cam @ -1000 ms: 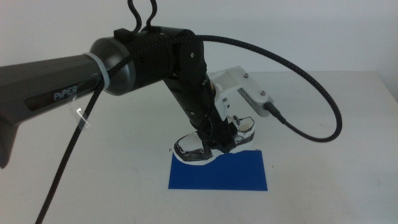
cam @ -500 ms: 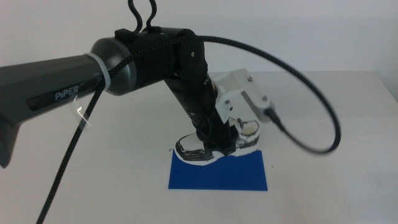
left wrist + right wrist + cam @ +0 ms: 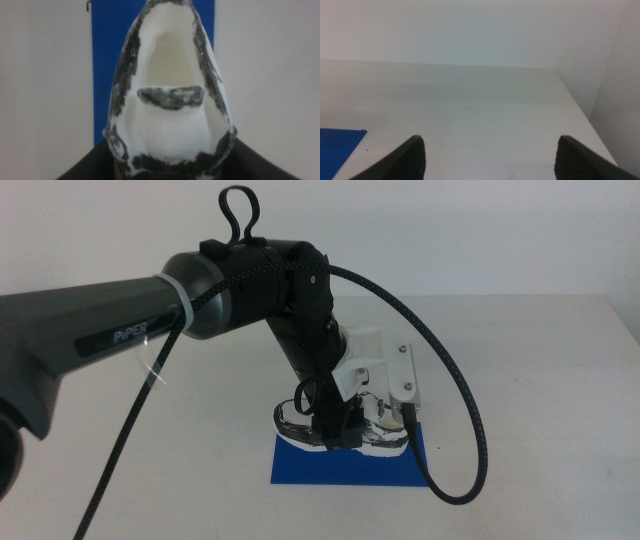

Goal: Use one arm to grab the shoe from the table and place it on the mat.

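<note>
A small low-top shoe (image 3: 340,425) is clamped in the fingers of the left gripper (image 3: 335,432), which reaches in on a dark grey arm (image 3: 200,300) from the tabletop's left edge. The shoe sits over the far part of a royal blue mat (image 3: 350,465), which lies near the middle of the white tabletop (image 3: 540,380), toward its near edge; whether the sole touches the mat or hangs just above it cannot be told. The shoe looks light and fairly stiff along its sole, with a softer collar that would give under pressure, so a hold across the middle of its body, where the fingers close now, seems sound. It is white with black panels, a black strap across the opening and a white sole; the left wrist view looks down into its pale interior. The right gripper (image 3: 490,155) waits near the tabletop's right edge, fingers spread wide and holding nothing.
</note>
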### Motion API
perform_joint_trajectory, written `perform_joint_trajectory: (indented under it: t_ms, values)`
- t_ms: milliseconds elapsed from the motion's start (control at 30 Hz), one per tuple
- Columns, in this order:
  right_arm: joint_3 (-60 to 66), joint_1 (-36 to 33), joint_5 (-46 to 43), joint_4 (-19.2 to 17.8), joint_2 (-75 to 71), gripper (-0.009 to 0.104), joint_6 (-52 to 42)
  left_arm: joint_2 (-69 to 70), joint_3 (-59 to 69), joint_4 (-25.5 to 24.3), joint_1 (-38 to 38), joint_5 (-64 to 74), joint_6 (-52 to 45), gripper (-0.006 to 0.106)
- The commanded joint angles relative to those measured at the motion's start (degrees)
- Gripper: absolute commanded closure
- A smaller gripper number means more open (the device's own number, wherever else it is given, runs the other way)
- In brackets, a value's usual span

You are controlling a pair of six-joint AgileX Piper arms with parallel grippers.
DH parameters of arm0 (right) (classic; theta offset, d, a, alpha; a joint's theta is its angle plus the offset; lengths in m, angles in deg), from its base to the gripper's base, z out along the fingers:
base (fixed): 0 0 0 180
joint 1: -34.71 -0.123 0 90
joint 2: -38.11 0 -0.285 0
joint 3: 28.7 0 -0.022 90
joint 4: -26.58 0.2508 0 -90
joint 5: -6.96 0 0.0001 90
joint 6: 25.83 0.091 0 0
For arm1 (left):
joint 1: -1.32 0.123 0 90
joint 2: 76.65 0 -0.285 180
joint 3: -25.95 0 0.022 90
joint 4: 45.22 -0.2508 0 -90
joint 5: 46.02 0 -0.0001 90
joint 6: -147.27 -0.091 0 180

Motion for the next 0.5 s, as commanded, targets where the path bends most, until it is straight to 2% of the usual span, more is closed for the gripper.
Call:
perform_joint_trajectory:
  t_ms: [0, 467]
  values:
    - [-0.5, -0.2, -4.5, -0.5, -1.2, 0.029, -0.7, 2.5, -1.8, 2.4, 0.3, -1.3, -0.2, 0.075]
    - [-0.5, -0.2, -4.5, -0.5, -1.2, 0.029, -0.7, -1.5, -1.8, 2.9, 0.8, -3.4, -0.2, 0.075]
